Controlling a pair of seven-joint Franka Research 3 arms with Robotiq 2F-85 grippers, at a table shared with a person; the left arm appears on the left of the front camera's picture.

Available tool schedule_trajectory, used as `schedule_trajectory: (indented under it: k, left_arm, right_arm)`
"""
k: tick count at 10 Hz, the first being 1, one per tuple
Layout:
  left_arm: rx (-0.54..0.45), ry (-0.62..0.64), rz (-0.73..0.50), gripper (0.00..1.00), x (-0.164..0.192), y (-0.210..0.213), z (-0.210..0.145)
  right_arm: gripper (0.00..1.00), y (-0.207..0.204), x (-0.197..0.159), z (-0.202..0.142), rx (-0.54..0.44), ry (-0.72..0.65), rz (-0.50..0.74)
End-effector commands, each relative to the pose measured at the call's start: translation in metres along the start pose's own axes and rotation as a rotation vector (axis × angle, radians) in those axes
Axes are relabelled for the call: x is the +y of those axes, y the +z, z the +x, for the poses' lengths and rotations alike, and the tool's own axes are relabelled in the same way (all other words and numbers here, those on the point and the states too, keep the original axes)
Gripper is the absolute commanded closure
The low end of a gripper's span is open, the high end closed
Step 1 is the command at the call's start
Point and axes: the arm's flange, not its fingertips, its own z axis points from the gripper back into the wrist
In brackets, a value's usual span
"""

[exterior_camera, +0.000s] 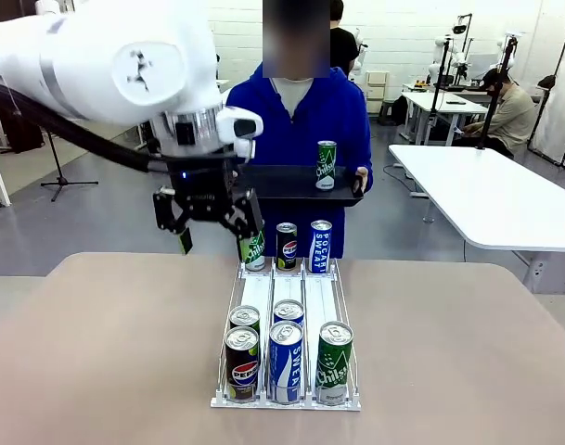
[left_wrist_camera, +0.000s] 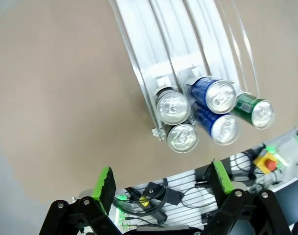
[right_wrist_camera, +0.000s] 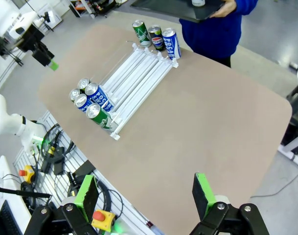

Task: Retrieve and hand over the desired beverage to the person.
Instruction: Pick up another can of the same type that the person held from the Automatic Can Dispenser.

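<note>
The person (exterior_camera: 305, 116) in a blue hoodie stands at the far side, holding a black tray (exterior_camera: 273, 182) with one green can (exterior_camera: 326, 165) upright on it. A wire rack (exterior_camera: 287, 400) holds cans: a Pepsi (exterior_camera: 242, 363) with another can behind it, two blue Pocari Sweats (exterior_camera: 286, 362) and a green Chilsung (exterior_camera: 334, 362) at its near end, and a further three at its far end (exterior_camera: 287, 246). My left gripper (exterior_camera: 215, 239) hangs open and empty high up, short of the rack's near end. From above, the near cans (left_wrist_camera: 197, 117) lie past the left gripper (left_wrist_camera: 162, 180). My right gripper (right_wrist_camera: 145, 193) is open and empty, high over the table.
The beige table (exterior_camera: 96, 352) has bare room on both sides of the rack (right_wrist_camera: 134, 73). A white table (exterior_camera: 495, 195) stands at the right behind. A cable tray and a red emergency button (left_wrist_camera: 267, 161) sit below the table's near edge.
</note>
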Motion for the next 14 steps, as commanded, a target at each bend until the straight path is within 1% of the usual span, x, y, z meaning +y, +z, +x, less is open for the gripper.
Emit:
schedule_trajectory:
  k: [1,3,4,6,8,10,14]
  left_arm:
    - [0.004,0.04,0.04,0.0,-0.014,-0.031,-0.018]
    - [-0.01,0.077,0.049,0.0,-0.021,-0.049,-0.024]
    - [0.008,0.067,0.043,0.0,-0.026,-0.06,-0.028]
    - [-0.003,0.078,0.111,0.0,-0.033,-0.083,-0.035]
    - [0.007,0.063,0.121,0.0,-0.04,-0.1,-0.035]
    - [0.0,0.068,0.107,0.0,-0.042,-0.106,-0.037]
    - [0.013,0.131,0.074,0.0,-0.038,-0.118,-0.032]
  right_arm:
    - [0.0,0.0,-0.001,0.001,-0.008,0.011,0.02]
    - [0.0,0.0,-0.001,0.001,-0.008,0.011,0.02]
    - [0.0,0.0,-0.001,0.001,-0.008,0.011,0.02]
    - [0.0,0.0,-0.001,0.001,-0.008,0.011,0.02]
    - [0.0,0.0,-0.001,0.001,-0.008,0.011,0.02]
    - [0.0,0.0,-0.001,0.001,-0.008,0.011,0.02]
    - [0.0,0.0,-0.001,0.001,-0.008,0.011,0.02]
